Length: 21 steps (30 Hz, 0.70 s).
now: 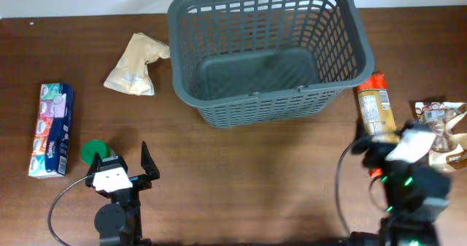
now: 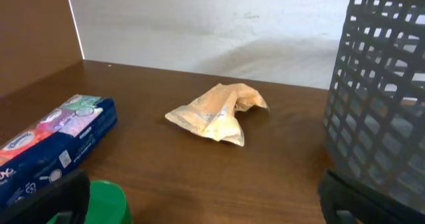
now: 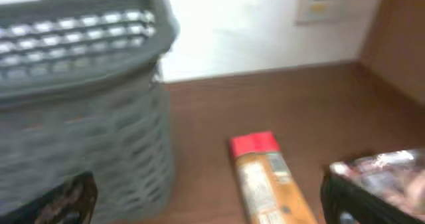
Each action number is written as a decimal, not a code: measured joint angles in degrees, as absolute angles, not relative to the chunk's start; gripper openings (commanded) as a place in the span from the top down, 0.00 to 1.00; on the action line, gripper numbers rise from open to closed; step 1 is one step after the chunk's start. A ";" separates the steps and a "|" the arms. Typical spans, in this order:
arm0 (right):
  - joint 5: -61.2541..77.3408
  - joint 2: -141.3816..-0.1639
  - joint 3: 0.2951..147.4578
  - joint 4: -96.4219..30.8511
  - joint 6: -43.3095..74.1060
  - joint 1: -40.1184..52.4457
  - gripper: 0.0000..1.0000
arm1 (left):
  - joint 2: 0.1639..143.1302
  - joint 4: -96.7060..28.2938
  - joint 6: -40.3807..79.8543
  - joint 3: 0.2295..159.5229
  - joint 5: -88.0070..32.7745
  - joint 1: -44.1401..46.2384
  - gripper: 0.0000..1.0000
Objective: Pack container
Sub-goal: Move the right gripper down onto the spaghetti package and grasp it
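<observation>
Both the left claw (image 1: 122, 160) and right claw (image 1: 381, 145) gape empty, the grey container (image 1: 263, 109) stands unfilled mid-bench toward the back, and I'd fear the right one nudging the red-capped orange tube (image 1: 374, 104) lying beneath it into a roll.

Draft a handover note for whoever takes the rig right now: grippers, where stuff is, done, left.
Left gripper open, holding nothing, next to the green round thing.
Right gripper open, holding nothing, at the orange tube's near end.
Basket at the back middle of the table, nothing in it.
Crumpled tan packet and tissue pack lie to its left; the tube and a shiny bag to its right.
Done: nothing packed. Left: every item.
</observation>
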<state>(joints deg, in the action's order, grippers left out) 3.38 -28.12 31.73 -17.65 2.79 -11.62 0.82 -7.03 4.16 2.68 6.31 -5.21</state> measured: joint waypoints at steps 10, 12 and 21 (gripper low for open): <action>6.59 -61.34 76.90 -51.16 -3.29 -26.35 0.01 | 0.78 -7.03 4.16 2.50 6.28 -5.21 0.01; 7.18 -67.29 83.88 -54.85 -4.05 -28.56 0.01 | 0.80 -7.03 4.19 2.50 6.31 -5.21 0.01; 7.57 -79.88 91.20 -62.59 -5.17 -30.35 0.01 | 0.78 -7.01 4.16 2.48 6.31 -5.21 0.01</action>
<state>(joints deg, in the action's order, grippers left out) 7.57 -79.88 91.20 -62.59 -5.17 -30.35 0.78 -7.01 4.16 2.48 6.31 -5.21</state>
